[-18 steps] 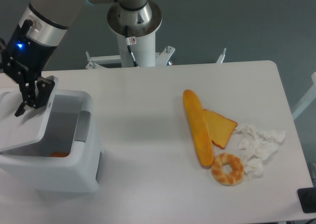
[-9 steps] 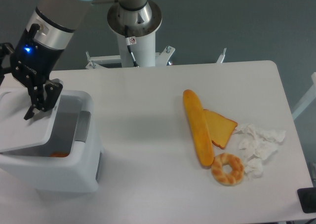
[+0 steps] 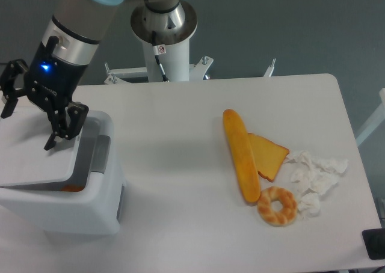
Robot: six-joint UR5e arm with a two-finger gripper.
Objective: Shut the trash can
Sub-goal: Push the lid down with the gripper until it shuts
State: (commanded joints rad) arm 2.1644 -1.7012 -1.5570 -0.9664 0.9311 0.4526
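Tool [image 3: 29,119] spread wide, fingers empty, poised over the lid [image 3: 36,153] of the one trash can [image 3: 90,207] at the surface's [image 3: 174,165] left edge, lid nearly down, while across sit one baguette [image 3: 241,154], one toast slice [image 3: 271,156], one bagel [image 3: 277,205], some crumpled tissue [image 3: 316,177].

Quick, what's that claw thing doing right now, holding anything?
Gripper: open, holding nothing, fingers spread above the trash can lid.

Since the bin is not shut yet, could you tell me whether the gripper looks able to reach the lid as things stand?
Probably yes: the open gripper hangs right over the lid of the trash can, with nothing between them.
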